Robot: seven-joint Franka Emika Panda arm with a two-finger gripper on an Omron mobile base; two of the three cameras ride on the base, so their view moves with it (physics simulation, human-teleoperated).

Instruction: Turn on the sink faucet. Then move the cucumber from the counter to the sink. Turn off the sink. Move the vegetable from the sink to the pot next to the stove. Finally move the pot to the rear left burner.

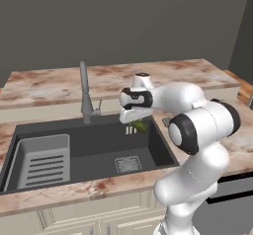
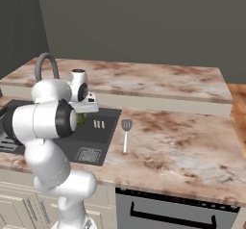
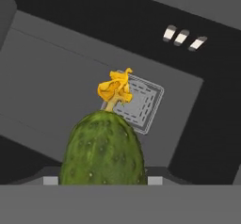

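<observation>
1. Jaws clasp the cucumber (image 3: 102, 148): in the hand view we see its bumpy green body rising from between them, with a withered yellow flower at its tip.
2. We see the gripper (image 1: 134, 122) hanging over the right part of the sink (image 1: 89, 155), with the green vegetable poking out beneath the hand in the left base view, clear of the basin floor.
3. We find the square drain grate (image 1: 128, 164) on the basin floor, below and slightly nearer than the held cucumber; in the hand view it lies just beyond the flower tip.
4. We note the ribbed rack insert (image 1: 43, 161) in the left part of the basin, well apart from the hand.
5. We see the sink faucet (image 1: 85, 95) standing upright at the far rim of the sink, left of the gripper.
6. We see a slotted spatula (image 2: 126, 133) lying on the surface (image 2: 178, 136) just right of the sink, its head pointing to the far side.
7. We see no water running from the spout.
</observation>
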